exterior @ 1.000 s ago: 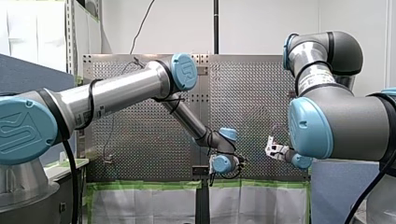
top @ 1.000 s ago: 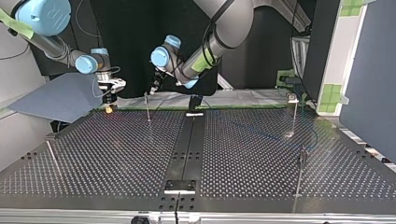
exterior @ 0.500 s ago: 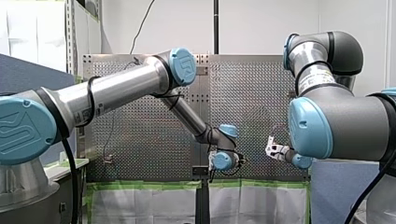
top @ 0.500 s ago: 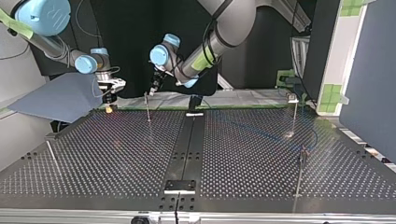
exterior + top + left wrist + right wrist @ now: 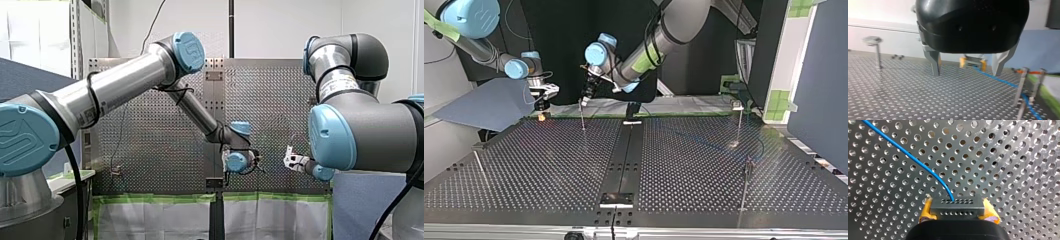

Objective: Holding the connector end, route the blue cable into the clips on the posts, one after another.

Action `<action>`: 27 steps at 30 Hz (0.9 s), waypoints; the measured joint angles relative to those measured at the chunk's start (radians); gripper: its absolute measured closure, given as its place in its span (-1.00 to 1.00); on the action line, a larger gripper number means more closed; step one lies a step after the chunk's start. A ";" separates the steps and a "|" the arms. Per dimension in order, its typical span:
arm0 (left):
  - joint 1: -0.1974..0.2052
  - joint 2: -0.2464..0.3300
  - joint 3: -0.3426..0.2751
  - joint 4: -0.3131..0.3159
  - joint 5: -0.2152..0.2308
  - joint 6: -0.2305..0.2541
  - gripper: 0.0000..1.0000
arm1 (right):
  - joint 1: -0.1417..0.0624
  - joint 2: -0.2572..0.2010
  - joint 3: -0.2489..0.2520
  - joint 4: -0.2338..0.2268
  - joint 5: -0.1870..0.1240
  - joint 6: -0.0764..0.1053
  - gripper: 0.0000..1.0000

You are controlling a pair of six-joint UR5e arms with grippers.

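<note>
Yellow-padded right fingers point(image 5: 926, 210) clamp the grey connector point(image 5: 958, 206), and from it the blue cable point(image 5: 910, 160) curves away just in front of the upright perforated board point(image 5: 1010, 170). My left fingers point(image 5: 935, 65), bare metal, stand wide apart with nothing between them in front of the board, and beyond them I see the cable run from the connector past two thin posts point(image 5: 1020, 85), though I cannot tell how it is held there. Farther off, in the top view, my left fingers hang just by the outer end of a lone post point(image 5: 582, 116) near the board's lower edge, with the right fingers near the far left corner.
</note>
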 joint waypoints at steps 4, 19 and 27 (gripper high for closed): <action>0.011 0.031 -0.031 0.031 0.001 -0.030 -1.00 | 0.000 0.000 -0.002 0.000 -0.002 0.000 1.00; 0.010 0.153 -0.153 0.069 -0.055 -0.152 -1.00 | 0.005 0.000 -0.002 0.010 -0.003 0.000 1.00; 0.016 0.224 -0.224 0.039 -0.058 -0.173 -1.00 | 0.006 0.000 -0.003 0.011 -0.003 0.000 1.00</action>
